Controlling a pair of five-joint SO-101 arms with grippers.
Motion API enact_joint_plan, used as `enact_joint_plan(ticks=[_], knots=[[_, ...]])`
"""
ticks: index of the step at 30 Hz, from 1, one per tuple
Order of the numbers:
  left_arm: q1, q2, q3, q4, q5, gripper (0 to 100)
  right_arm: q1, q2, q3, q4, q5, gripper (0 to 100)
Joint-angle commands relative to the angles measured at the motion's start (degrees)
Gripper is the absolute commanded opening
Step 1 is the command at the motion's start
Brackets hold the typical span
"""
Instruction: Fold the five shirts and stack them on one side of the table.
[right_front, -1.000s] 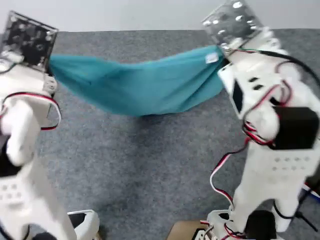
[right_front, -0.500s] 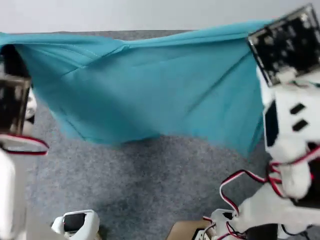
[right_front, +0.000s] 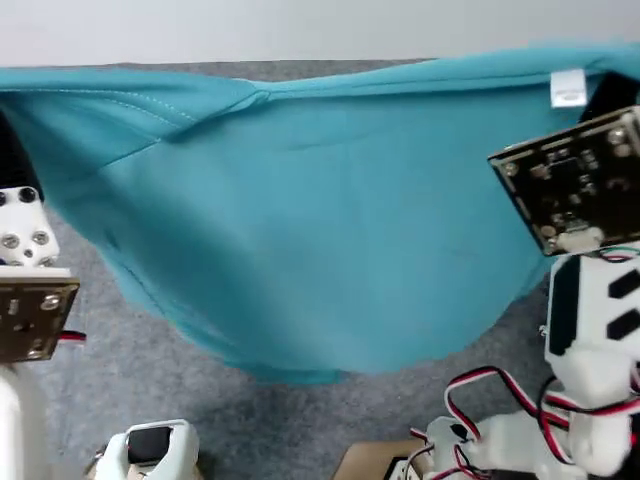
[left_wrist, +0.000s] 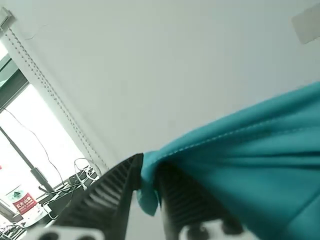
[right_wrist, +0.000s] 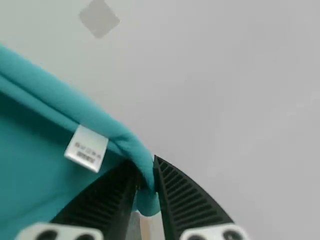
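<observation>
Pinching the teal shirt (right_front: 320, 230) tight in the left hand (left_wrist: 150, 166) at its left end and the right hand (right_wrist: 145, 169) at its right end, holding it above the grey surface (right_front: 380, 415), stretched lengthwise left to right between them, probably ready for laying flat.

left gripper (left_wrist: 149, 167) raised, clamping shirt (right_front: 320, 230) | right gripper (right_wrist: 145, 167) raised, clamping same

Teal shirt (right_front: 330, 230) — spread wide, hanging above table — white tag (right_front: 568, 88) at upper hem.
</observation>
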Motion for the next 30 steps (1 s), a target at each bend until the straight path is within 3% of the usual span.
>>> enact_joint_plan(ticks=[1,12,21,30], knots=[[-0.44,-0.97,-1.54,-1.23,-0.53,0,1.10,-1.80,-1.23,3.65,1.93,1.0],[-9.58,-9.14,-2.07,-1.76,-0.53,0,1.10,-12.70,-0.88,11.56,7.21,1.0],[-10.02,-11.08,-1.10,-4.48,-0.53,0,1.80,-13.23,3.96,11.74,7.74,1.0],[-9.67,-11.08,24.66,-4.92,-3.60,0,1.63,-7.16,26.20,9.10,7.47,1.0]])
